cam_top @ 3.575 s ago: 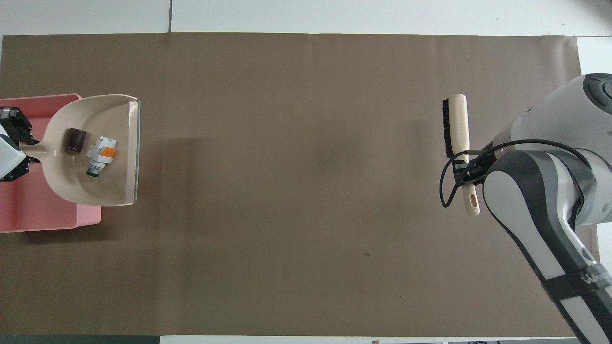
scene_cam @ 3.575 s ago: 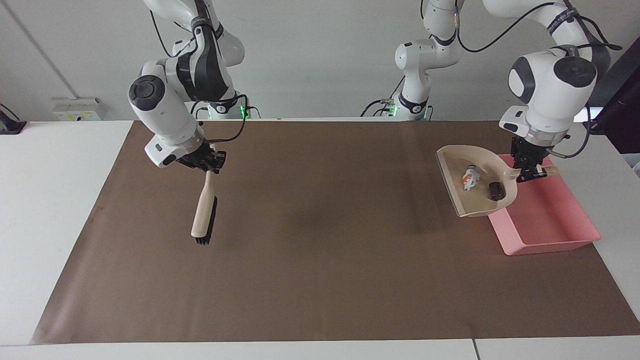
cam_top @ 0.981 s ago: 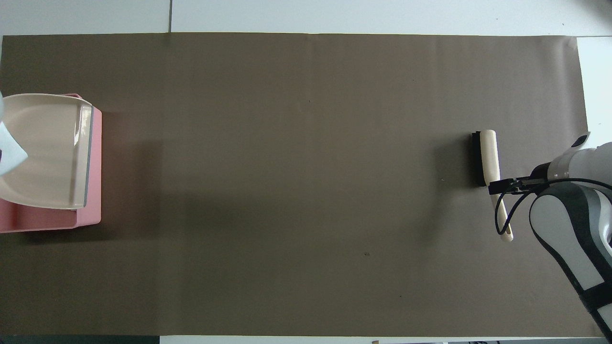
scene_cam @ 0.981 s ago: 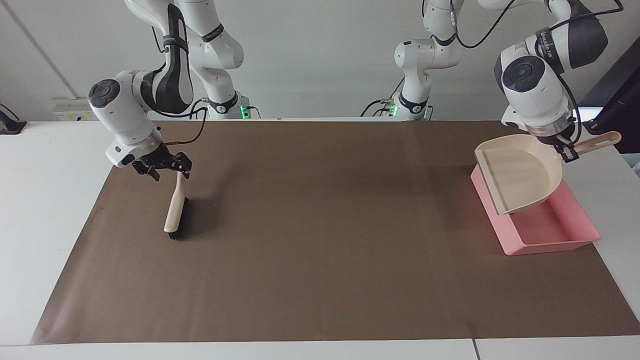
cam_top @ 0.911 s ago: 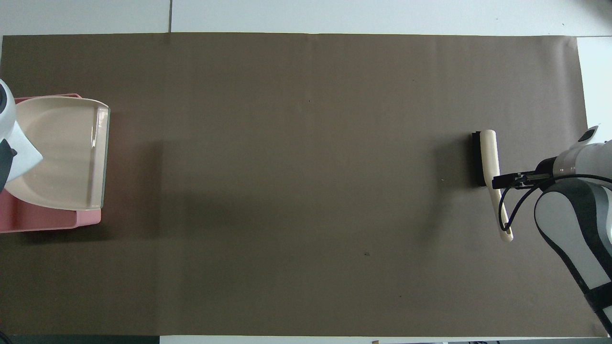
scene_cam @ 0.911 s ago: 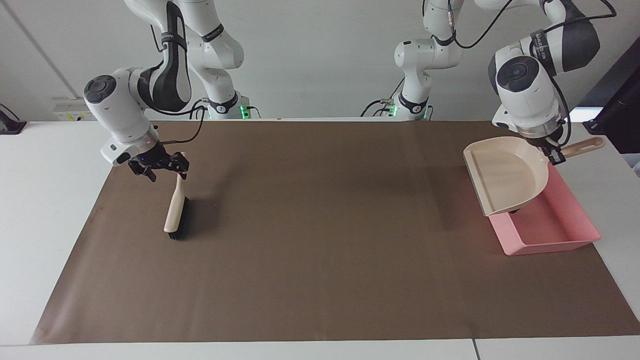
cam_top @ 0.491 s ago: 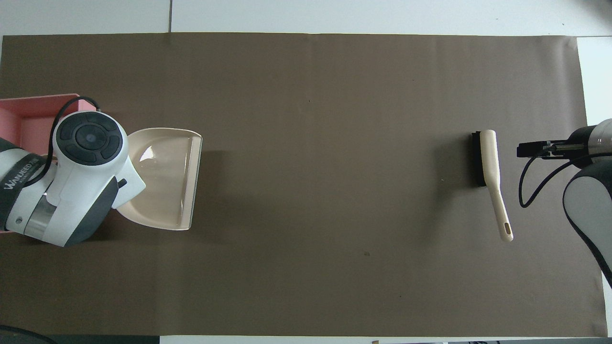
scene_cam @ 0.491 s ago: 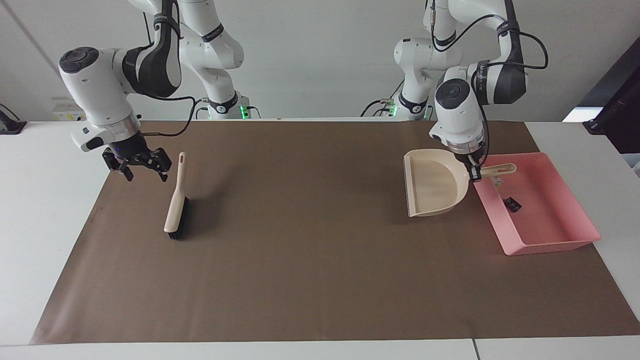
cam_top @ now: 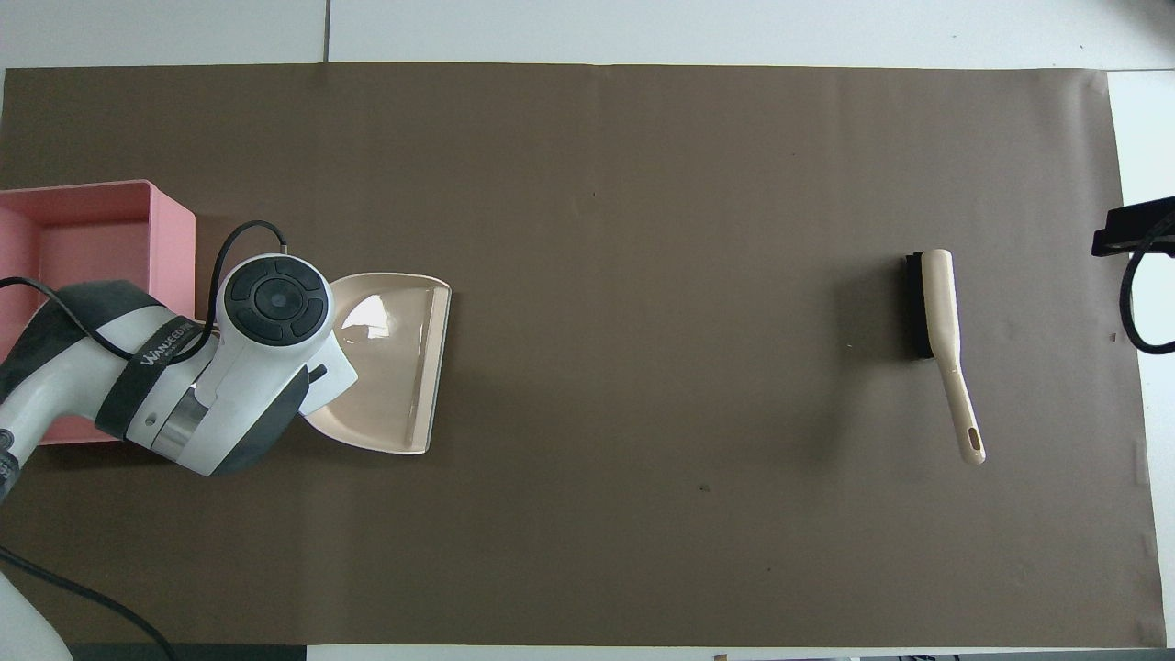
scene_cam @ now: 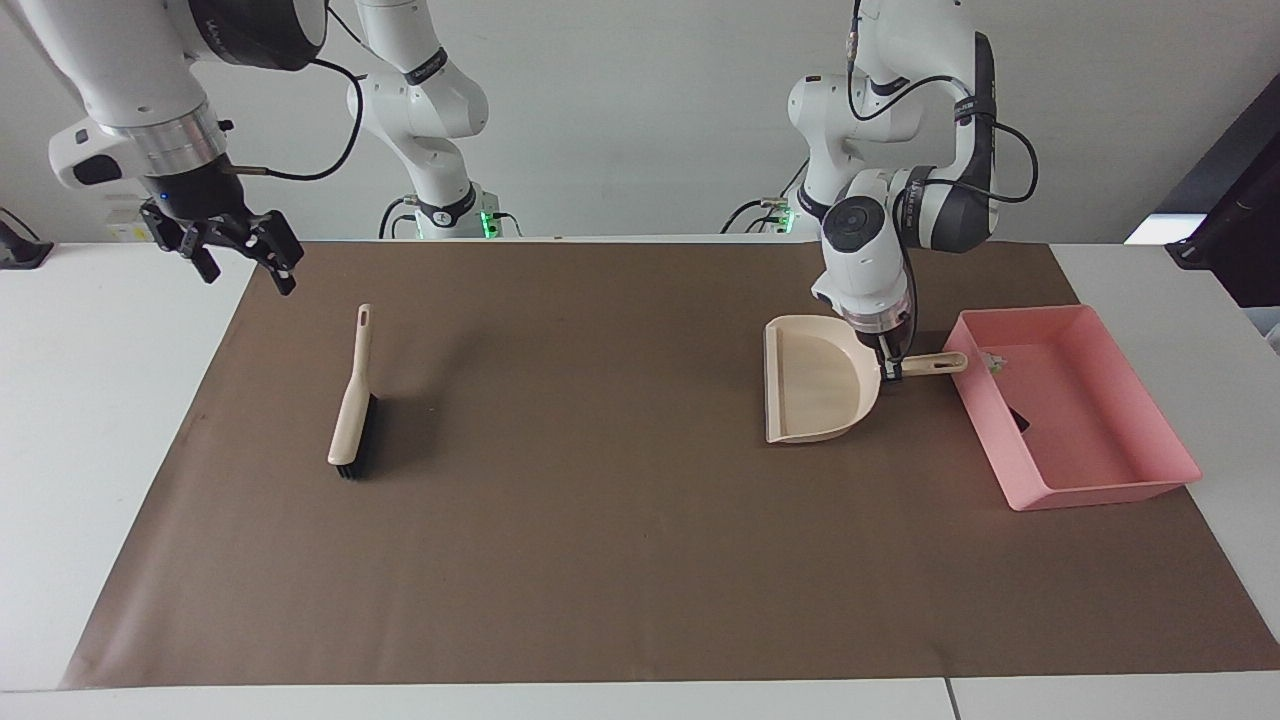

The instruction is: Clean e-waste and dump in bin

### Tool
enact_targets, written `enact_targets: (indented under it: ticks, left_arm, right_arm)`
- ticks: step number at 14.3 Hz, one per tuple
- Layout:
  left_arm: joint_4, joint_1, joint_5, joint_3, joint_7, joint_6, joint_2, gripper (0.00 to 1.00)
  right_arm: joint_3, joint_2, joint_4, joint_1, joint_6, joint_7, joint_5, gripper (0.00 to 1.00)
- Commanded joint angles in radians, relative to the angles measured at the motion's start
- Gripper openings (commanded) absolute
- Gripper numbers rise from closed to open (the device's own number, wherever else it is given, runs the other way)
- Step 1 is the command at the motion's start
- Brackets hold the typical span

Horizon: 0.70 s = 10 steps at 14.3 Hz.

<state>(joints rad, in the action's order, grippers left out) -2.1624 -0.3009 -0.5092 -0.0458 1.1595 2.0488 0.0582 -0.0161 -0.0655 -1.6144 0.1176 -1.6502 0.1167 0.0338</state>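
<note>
Presently, my left claw (scene_cam: 893, 372) is clenched on the dustpan (scene_cam: 815, 392) handle, and the pan is now held low above the brown mat (scene_cam: 620, 480) just beside the bin (scene_cam: 1100, 490), toward the middle of the table (scene_cam: 100, 480); a second ago it was tipped above the bin. The pan's scoop shows bare in both views. The bin, at the left arm's end of the table, holds the e-waste: a small black block (scene_cam: 1019, 419) against the wall nearest the dustpan, and a pale scrap with green (scene_cam: 992, 362) near the corner closest to the robots. My right claw (scene_cam: 240, 250) is released, fingers spread, and has risen clear of the brush (scene_cam: 351, 415), now over the mat's edge at the right arm's end. The brush lies flat where my right claw put it down
</note>
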Motion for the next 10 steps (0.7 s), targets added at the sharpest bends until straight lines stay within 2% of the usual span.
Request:
enact_targets:
  ticks: [1,3,4,5,6,8,9,10]
  left_arm:
    - [-0.008,-0.029,0.018,0.017,-0.012,0.034,0.02,0.0]
    - [-0.008,-0.04,0.017,0.017,-0.04,0.039,0.028,0.02]
    - [-0.008,-0.04,0.018,0.017,-0.05,0.037,0.028,0.14]
    - [-0.008,-0.04,0.018,0.017,-0.047,0.028,0.026,0.35]
    - [-0.007,-0.04,0.018,0.017,-0.046,0.021,0.02,0.5]
    - [-0.001,-0.04,0.018,0.017,-0.064,-0.001,-0.015,0.57]
    - [-0.001,-0.037,0.018,0.018,-0.119,-0.01,-0.044,0.66]
    - [-0.001,-0.026,0.018,0.017,-0.211,-0.039,-0.069,0.83]
  right_arm:
    - [-0.005,0.068,0.097,0.007,0.062,0.021,0.018,0.99]
    - [-0.005,0.059,0.077,0.001,0.099,0.023,0.015,0.99]
    - [-0.005,0.053,0.065,0.004,0.115,0.02,0.009,0.99]
    - [-0.005,0.04,0.042,0.002,0.113,0.015,0.008,0.99]
    - [-0.002,0.039,0.041,-0.015,0.11,0.018,0.008,0.99]
    - [0.098,0.038,0.041,-0.123,0.112,0.021,0.008,0.99]
    - [0.11,0.039,0.04,-0.13,0.112,0.017,0.008,0.99]
    - [0.108,0.039,0.039,-0.122,0.112,0.014,0.006,0.99]
